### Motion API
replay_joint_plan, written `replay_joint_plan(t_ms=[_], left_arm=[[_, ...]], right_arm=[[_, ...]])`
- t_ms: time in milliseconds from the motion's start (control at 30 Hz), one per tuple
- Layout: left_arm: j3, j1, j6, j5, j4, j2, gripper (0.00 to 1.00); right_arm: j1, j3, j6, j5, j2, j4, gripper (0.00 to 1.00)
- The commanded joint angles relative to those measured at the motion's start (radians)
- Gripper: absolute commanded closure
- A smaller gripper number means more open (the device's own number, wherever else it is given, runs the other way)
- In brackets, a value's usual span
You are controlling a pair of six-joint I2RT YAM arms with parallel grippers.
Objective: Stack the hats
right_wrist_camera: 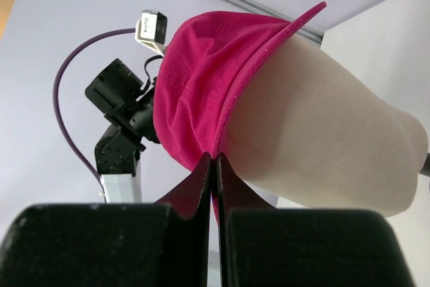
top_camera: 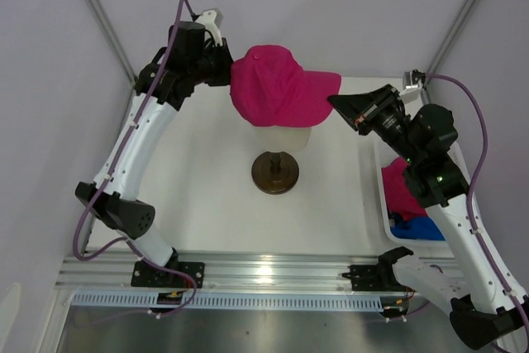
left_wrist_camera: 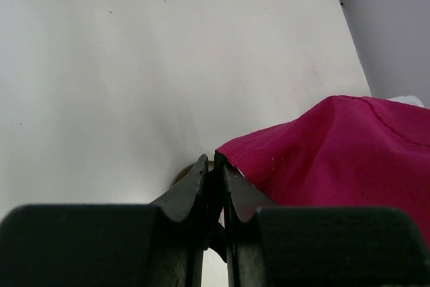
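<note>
- My left fingers [top_camera: 229, 68] are clenched on the back edge of the pink hat [top_camera: 277, 84]. In the left wrist view the tips [left_wrist_camera: 212, 164] are pressed together with the hem of the magenta cloth [left_wrist_camera: 336, 159] pinched between them.
- My right fingers [top_camera: 334, 102] are clamped on the other side, at the brim end. From the right wrist view they [right_wrist_camera: 213, 159] are squeezed tight on the brim's outer edge, away from the head.
- The pink hat sits on top of the cream mannequin head [top_camera: 281, 136], crown up and brim pointing toward the right edge of the surface [top_camera: 207, 196]. From below, the head [right_wrist_camera: 322, 126] fills the hat, and the brim sticks out past it.
- The head is on a dark round stand [top_camera: 275, 173], about midway between the left and right edges and a bit toward the far edge.
- A white bin [top_camera: 382, 179] sits along the right edge, partly hidden under my right arm. There's a blue hat [top_camera: 417, 227] in it at the near end, and some magenta fabric [top_camera: 401, 188] behind that. I can't tell what that fabric is.
</note>
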Motion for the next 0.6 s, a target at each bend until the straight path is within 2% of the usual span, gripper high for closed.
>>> replay_joint_plan(t_ms=[0, 200, 367, 567], left_arm=[[0.075, 0.027, 0.014, 0.066, 0.003, 0.031, 0.85], [0.173, 0.03, 0.043, 0.106, -0.023, 0.083, 0.84], [0.262, 0.039, 0.062, 0.123, -0.07, 0.152, 0.84], [0.229, 0.042, 0.063, 0.123, -0.083, 0.166, 0.84]], right_arm=[[0.025, 0.051, -0.001, 0.076, -0.029, 0.029, 1.0], [0.048, 0.108, -0.032, 0.108, -0.026, -0.04, 1.0], [0.123, 0.105, -0.082, 0.184, -0.055, -0.088, 1.0], [0.225, 0.077, -0.144, 0.267, -0.074, -0.154, 1.0]])
